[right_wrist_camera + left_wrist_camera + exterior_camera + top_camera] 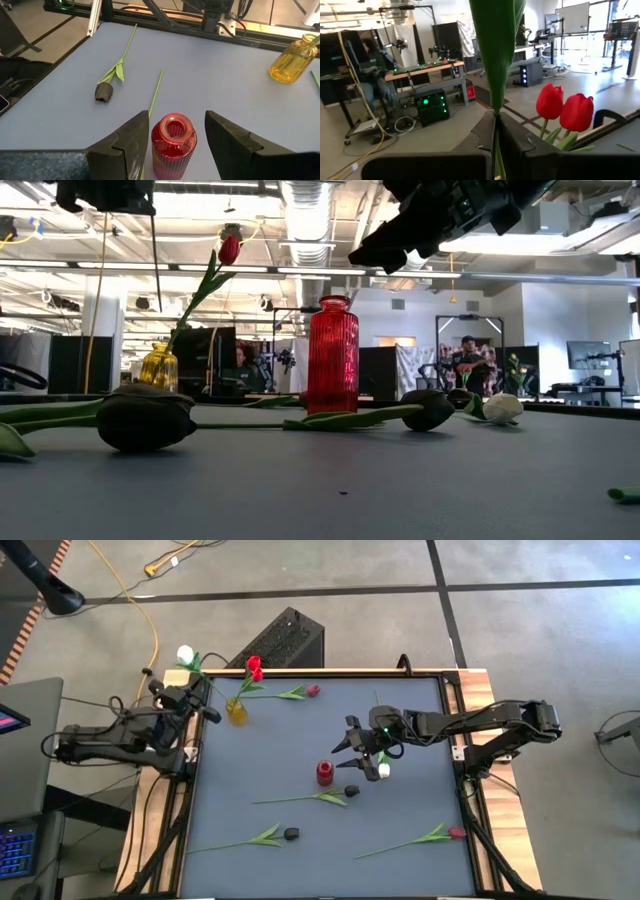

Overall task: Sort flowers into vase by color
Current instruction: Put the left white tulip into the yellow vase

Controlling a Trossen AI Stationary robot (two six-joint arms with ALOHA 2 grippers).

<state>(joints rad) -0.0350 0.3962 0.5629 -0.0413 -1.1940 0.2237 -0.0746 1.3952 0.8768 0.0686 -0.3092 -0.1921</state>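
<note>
My left gripper (192, 700) is at the table's far left corner, shut on a white tulip (185, 655), beside the yellow vase (236, 711), which holds two red tulips (254, 667). My right gripper (350, 746) is open above the red vase (324, 773) at mid table. Its fingers stand on either side of the vase's mouth (172, 127) without touching it. A white tulip (384, 770), two black tulips (351, 790) (291, 833) and two red tulips (312, 691) (457, 833) lie flat on the mat. My left gripper pinches the white tulip's green stem (496, 131) between its two shut fingers. A long leaf (496, 45) rises from the hold. The flower is lifted clear of the table, its white head (185, 655) beyond the table's far edge.
The grey mat (400, 810) has a raised black rim (330, 673). A black box (280, 640) stands behind the far edge. In the low view the red vase (332, 355) stands upright among the lying flowers. People sit at desks in the room beyond.
</note>
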